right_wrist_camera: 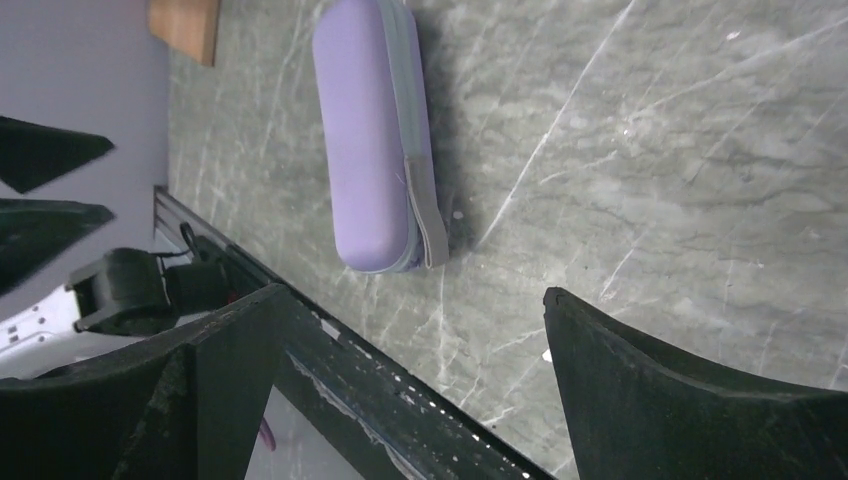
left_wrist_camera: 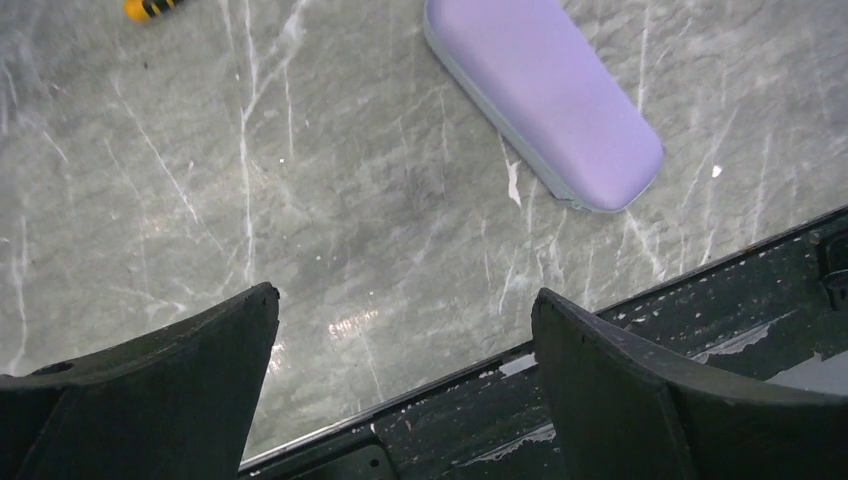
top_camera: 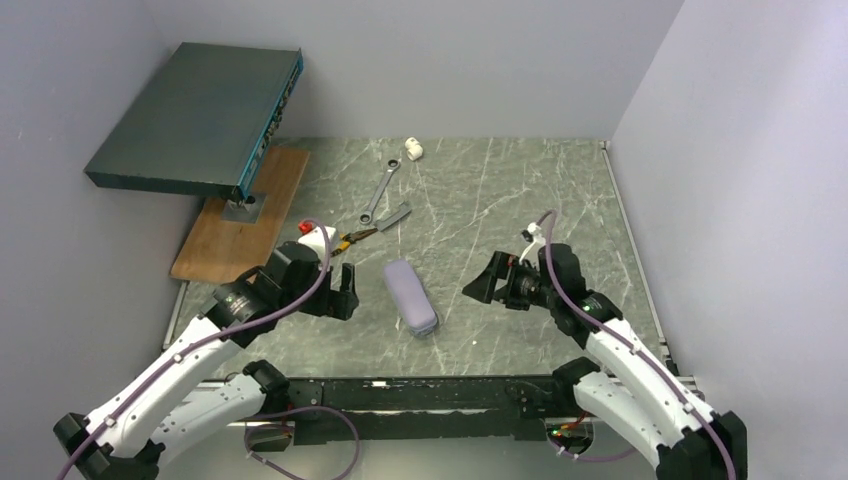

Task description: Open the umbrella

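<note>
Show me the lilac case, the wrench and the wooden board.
lilac case [top_camera: 411, 297], top external view, middle of its lid
wrench [top_camera: 380, 190], top external view, middle of its shaft
wooden board [top_camera: 215, 250], top external view, bare near end

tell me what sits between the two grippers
A closed lilac case lies between the left gripper and right gripper, in the top view.
</note>
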